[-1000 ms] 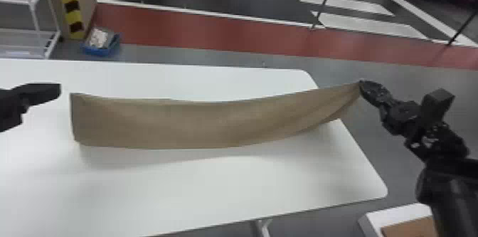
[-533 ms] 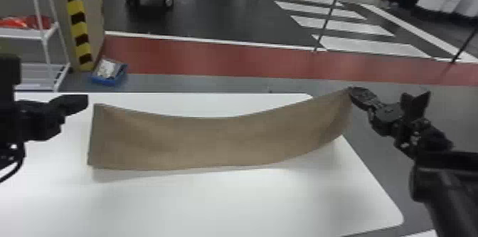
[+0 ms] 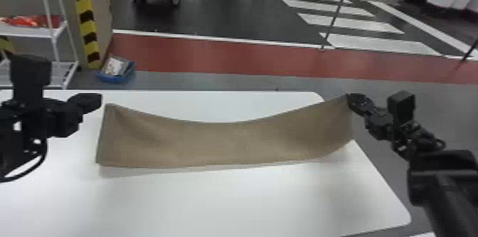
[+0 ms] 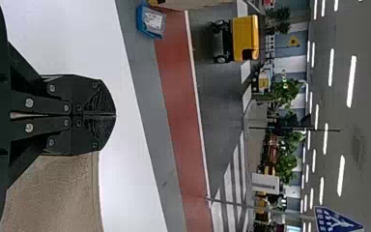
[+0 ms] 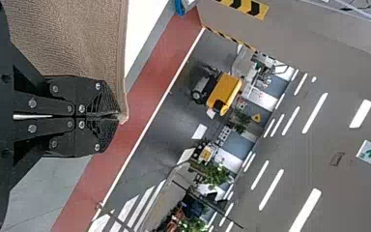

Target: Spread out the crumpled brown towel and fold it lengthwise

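The brown towel point(image 3: 227, 143) stretches as a long band above the white table, its upper edge sagging in the middle. At its upper left corner is my left gripper point(image 3: 99, 101); at its upper right corner, my right gripper point(image 3: 350, 98). In the left wrist view the left gripper point(image 4: 115, 115) is shut, with the towel point(image 4: 55, 193) running behind one finger. The right wrist view has the right gripper point(image 5: 118, 116) shut on a corner of the towel point(image 5: 72, 38), a bit of cloth poking past the tips.
The white table point(image 3: 249, 200) extends in front of and behind the towel, with its right edge near the right arm. Beyond its back edge are a blue bin point(image 3: 116, 70) on the floor and a white shelf rack point(image 3: 53, 33) at the left.
The left arm has come further into the head view, and the camera's view has shifted. The towel's left end now sits further right, and its upper edge sags more between the grippers.
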